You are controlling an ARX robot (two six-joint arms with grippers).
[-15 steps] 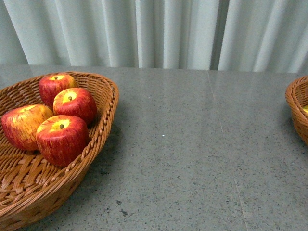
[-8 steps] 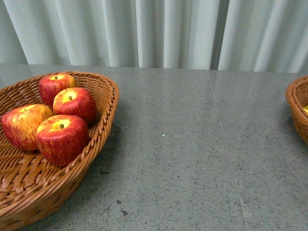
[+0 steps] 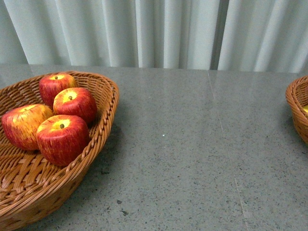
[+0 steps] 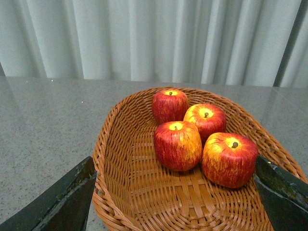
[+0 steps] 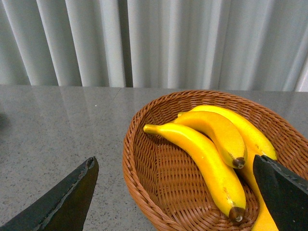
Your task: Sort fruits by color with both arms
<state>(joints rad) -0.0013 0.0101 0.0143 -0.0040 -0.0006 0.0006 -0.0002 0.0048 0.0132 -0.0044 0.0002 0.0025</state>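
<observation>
The left wicker basket (image 3: 103, 103) contains four red apples (image 3: 61, 138), the right wicker basket (image 5: 139, 159) contains the yellow bananas (image 5: 202, 161), and the left gripper (image 4: 175, 202) and right gripper (image 5: 175, 197) hang wide open, empty.

Front view faces the curtain across the table (image 3: 192, 144); both wrist views share its baskets, closer

four apples (image 3: 61, 137) in left wicker basket (image 3: 103, 130).
</observation>
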